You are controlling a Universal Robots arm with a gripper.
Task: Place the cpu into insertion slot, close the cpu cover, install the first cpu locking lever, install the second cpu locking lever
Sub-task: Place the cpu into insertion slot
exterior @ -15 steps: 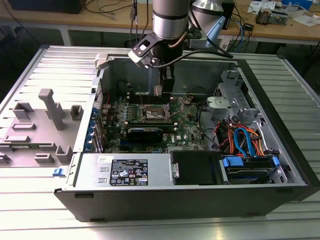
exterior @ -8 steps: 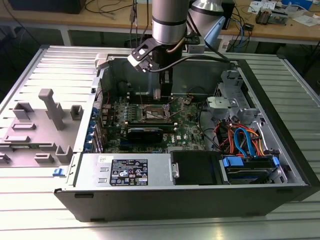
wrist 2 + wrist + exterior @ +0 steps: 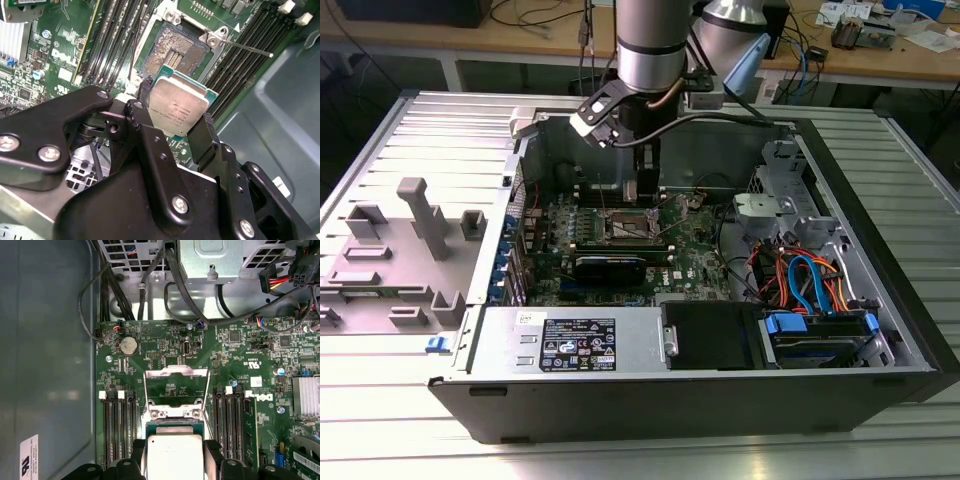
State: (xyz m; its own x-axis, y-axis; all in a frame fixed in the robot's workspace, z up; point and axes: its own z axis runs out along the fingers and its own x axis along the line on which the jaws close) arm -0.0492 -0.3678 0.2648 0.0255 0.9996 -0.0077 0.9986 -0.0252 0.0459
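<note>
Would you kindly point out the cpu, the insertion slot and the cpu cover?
cpu [image 3: 180, 109]: second wrist view, metal top.
insertion slot [image 3: 172, 50]: second wrist view, contact field.
cpu cover [image 3: 176, 371]: first wrist view, frame edge.

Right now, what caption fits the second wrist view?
The gripper holds the cpu by its edges, near the empty insertion slot.

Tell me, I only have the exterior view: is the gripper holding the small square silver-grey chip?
Observer: Yes. In the second wrist view the black fingers of the gripper clamp the cpu, a small flat square chip with a dull silver-grey metal top, by two opposite edges.
Operator: Is the socket free?
Observer: The insertion slot, a square dark socket with a thin metal rim, lies bare; the chip is not seated in it.
Operator: And the cover?
Observer: In the first wrist view the cpu cover, a thin square silver metal frame, is swung open, off the socket.
</note>
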